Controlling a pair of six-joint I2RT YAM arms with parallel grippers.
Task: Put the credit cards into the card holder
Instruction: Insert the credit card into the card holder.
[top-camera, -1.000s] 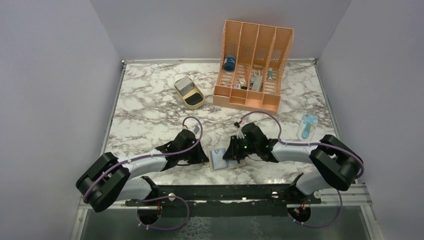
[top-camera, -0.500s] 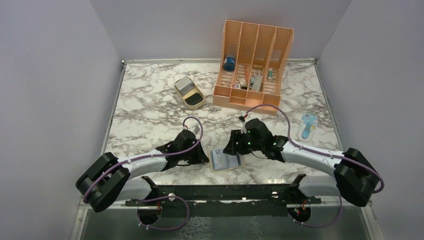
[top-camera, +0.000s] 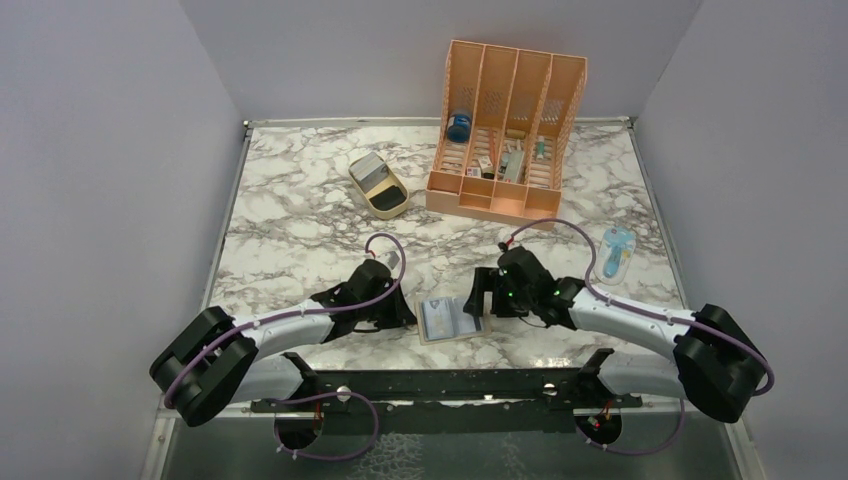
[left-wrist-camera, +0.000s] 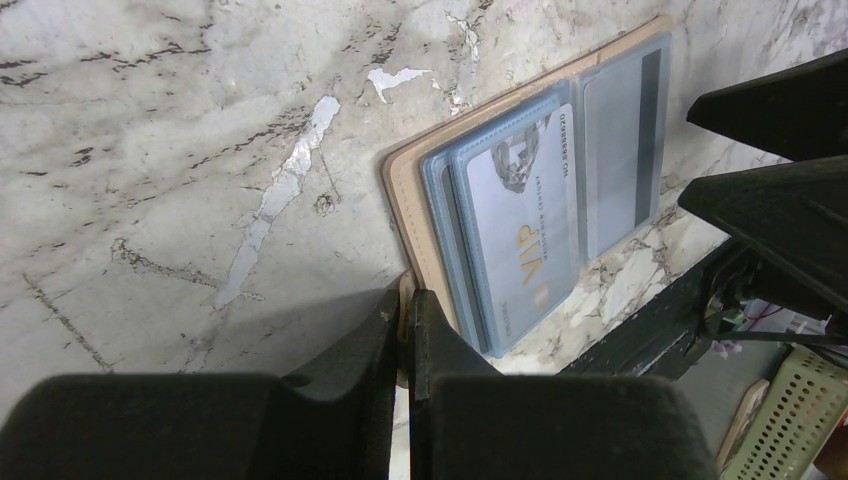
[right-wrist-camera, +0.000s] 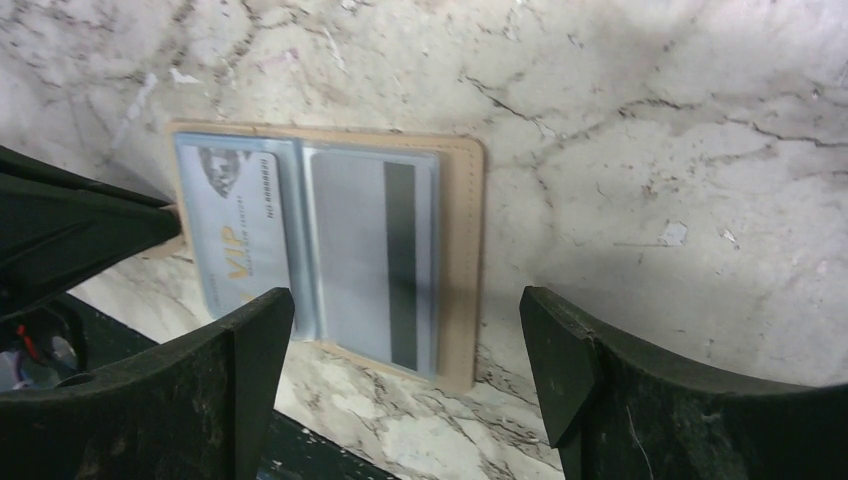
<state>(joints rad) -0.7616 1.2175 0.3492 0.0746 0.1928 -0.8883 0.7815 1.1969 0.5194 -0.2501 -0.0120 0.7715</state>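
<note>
At 7 o'clock on the marble-patterned table (top-camera: 300, 225), as seen from overhead, the left gripper (left-wrist-camera: 404, 303) sits low against the surface. Its jaws are pressed together on the small tan snap tab (left-wrist-camera: 404, 288) that projects from the left edge of the card holder (left-wrist-camera: 402, 200); no other part of the holder is pinched.

Just to the right, at 6 o'clock and near the arm bases, the card holder lies flat and opened out, its light-blue inner pockets facing up. A silver-grey VIP credit card (left-wrist-camera: 520, 215) occupies the left half, printed face up. A grey striped credit card (right-wrist-camera: 365, 250) occupies the right half, its black magnetic band showing. Both lie side by side within the tan outline.

At 5 o'clock the right gripper (right-wrist-camera: 402, 305) sits just beside the holder's right edge, jaws spread wide and holding nothing. In its own wrist view the striped credit card shows through the gap between the two fingers. Whether the fingertips touch the table cannot be told.

Farther back, at 11 o'clock, a tan oval tray (top-camera: 362, 188) rests at an angle, with a pale grey flat piece in its far end that is too small to identify. At 12 to 1 o'clock stands an orange slotted organizer (top-camera: 490, 205) holding small items, among them a blue jar (top-camera: 459, 127) in its leftmost slot. At 3 o'clock lies a light-blue object (top-camera: 614, 250), well apart from everything else.
</note>
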